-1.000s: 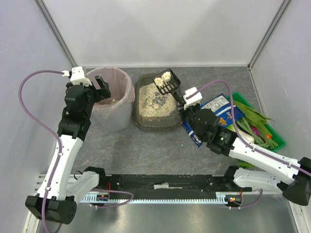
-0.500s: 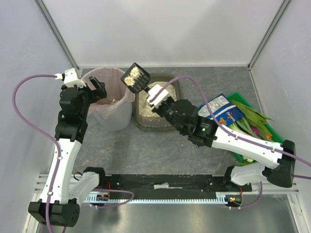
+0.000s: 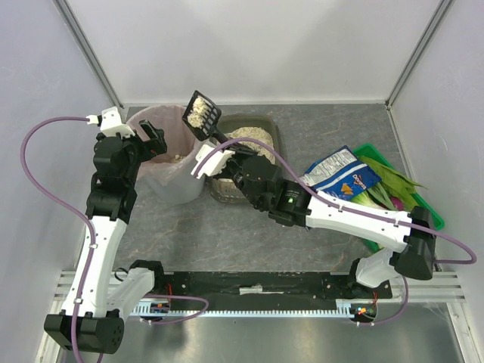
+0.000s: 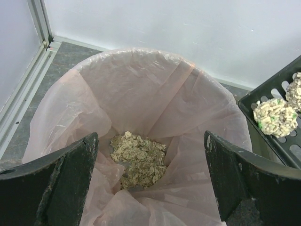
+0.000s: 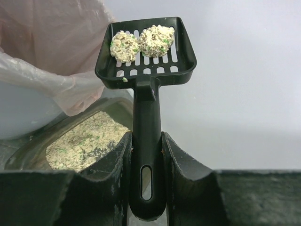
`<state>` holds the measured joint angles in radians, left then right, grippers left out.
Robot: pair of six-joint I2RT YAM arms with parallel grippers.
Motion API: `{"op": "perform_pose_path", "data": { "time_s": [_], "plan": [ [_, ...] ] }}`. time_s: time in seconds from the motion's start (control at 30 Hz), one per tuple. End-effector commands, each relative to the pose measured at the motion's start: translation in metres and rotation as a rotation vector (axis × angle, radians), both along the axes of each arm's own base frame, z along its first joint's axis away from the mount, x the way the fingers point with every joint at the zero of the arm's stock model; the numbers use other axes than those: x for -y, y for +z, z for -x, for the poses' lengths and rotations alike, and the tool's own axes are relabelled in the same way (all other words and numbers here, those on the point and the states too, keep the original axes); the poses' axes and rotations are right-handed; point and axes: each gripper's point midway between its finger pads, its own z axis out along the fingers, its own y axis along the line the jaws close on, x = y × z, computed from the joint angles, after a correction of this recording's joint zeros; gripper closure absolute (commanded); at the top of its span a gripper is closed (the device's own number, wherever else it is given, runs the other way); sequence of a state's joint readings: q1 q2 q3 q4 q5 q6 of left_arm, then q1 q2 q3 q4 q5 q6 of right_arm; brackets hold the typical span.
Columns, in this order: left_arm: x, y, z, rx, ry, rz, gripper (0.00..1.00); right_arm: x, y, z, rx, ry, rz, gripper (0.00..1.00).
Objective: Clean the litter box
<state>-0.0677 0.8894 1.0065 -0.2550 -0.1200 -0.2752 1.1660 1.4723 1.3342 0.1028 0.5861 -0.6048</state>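
Observation:
The litter box (image 3: 266,128) is a dark tray with beige granules at the back middle; it also shows in the right wrist view (image 5: 89,141). My right gripper (image 3: 221,150) is shut on the handle of a black slotted scoop (image 5: 146,52). The scoop (image 3: 203,113) holds two pale clumps (image 5: 141,43) and hangs at the right rim of the pink-lined bin (image 3: 175,162). The scoop's corner shows in the left wrist view (image 4: 277,117). My left gripper (image 4: 150,183) is open over the bin's near-left rim (image 4: 61,108), above a heap of litter (image 4: 138,157) in the bag.
A blue chip bag (image 3: 340,178) lies right of the litter box. A green crate of vegetables (image 3: 397,200) stands at the right edge. White walls close the back and sides.
My right arm has swung left with the loaded scoop, from over the litter box to the bin's right rim. The left gripper shifted slightly at first, then stayed over the bin.

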Motion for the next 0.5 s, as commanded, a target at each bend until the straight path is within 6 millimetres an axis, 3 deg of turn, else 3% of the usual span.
{"op": "perform_pose_path", "data": {
  "time_s": [0.0, 0.47],
  "plan": [
    [0.001, 0.017, 0.000, 0.066, -0.005, 0.020, 0.02, -0.006, 0.037, -0.003, 0.142, -0.027, 0.025, 1.00],
    [-0.004, 0.020, 0.003, 0.072, 0.018, 0.003, 0.02, -0.048, 0.026, -0.007, 0.435, -0.118, 0.388, 1.00]
  ]
}}
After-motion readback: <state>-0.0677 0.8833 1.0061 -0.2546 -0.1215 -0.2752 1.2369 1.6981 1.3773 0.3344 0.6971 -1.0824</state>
